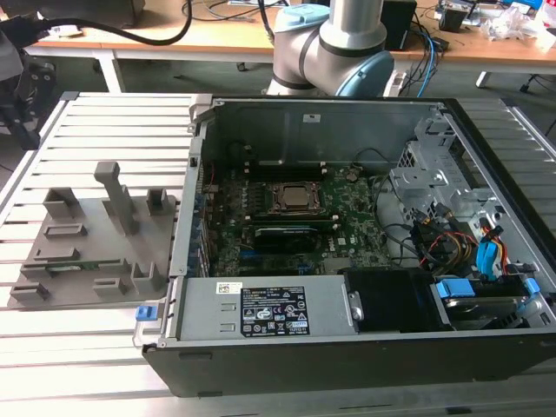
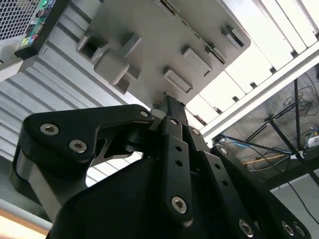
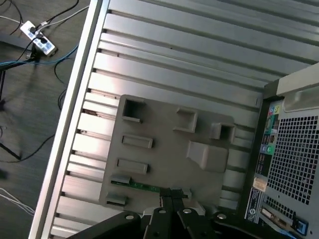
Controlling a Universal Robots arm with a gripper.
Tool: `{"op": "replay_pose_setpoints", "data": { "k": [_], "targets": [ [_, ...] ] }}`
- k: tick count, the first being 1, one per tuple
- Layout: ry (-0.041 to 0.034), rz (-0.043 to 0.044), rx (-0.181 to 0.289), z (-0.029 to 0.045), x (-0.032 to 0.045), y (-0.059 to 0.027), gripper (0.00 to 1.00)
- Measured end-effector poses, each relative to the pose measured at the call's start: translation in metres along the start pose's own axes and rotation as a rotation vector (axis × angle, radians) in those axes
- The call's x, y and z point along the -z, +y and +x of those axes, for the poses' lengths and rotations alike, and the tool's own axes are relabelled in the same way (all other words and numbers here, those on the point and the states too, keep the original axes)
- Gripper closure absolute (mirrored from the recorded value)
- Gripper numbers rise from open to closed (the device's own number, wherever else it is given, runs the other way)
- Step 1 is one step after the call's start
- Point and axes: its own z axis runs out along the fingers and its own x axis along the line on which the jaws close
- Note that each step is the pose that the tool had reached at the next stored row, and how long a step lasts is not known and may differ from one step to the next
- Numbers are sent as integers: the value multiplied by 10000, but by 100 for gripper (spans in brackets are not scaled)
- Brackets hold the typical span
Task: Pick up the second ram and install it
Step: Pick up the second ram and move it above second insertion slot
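Observation:
The second ram (image 1: 80, 263) is a thin green stick lying in a slot of the grey fixture (image 1: 95, 234), at the exterior view's left. In the first wrist view the second ram (image 3: 142, 186) shows as a green strip along the fixture's (image 3: 169, 149) near edge. My gripper (image 3: 170, 195) hangs well above that edge, just beside one end of the stick. Its black fingers are pressed together with nothing between them. In the second wrist view the gripper (image 2: 167, 102) points at the fixture (image 2: 164, 45) from a distance.
An open computer case (image 1: 347, 339) lies at the exterior view's right of the fixture, with the green motherboard (image 1: 347, 230) and CPU socket (image 1: 294, 198) exposed. The fixture has a tall upright post (image 1: 113, 195). Both rest on a slatted metal table (image 1: 113, 130). Cables lie on the floor (image 3: 35, 45).

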Motion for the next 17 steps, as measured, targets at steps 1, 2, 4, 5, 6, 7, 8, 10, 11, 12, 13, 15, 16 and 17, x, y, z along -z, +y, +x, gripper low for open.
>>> {"op": "replay_pose_setpoints", "data": {
  "k": [1,2,4,5,6,7,8,10,11,12,13,15,16,17],
  "targets": [
    [9,-5,210,0,0,0,89],
    [22,-11,486,0,0,0,89],
    [39,-20,847,0,0,0,89],
    [43,-22,950,0,0,0,89],
    [55,-29,1219,0,0,0,89],
    [67,-34,1479,0,0,0,89],
    [77,-40,1711,0,0,0,89],
    [100,-52,2224,0,0,0,89],
    [108,-56,2408,0,0,0,89],
    [115,-60,2553,0,0,0,89],
    [123,-63,2724,0,0,0,89],
    [140,-73,3132,0,0,0,89],
    [149,-78,3324,0,0,0,89],
    [162,-83,3587,0,0,0,89]
  ]
}}
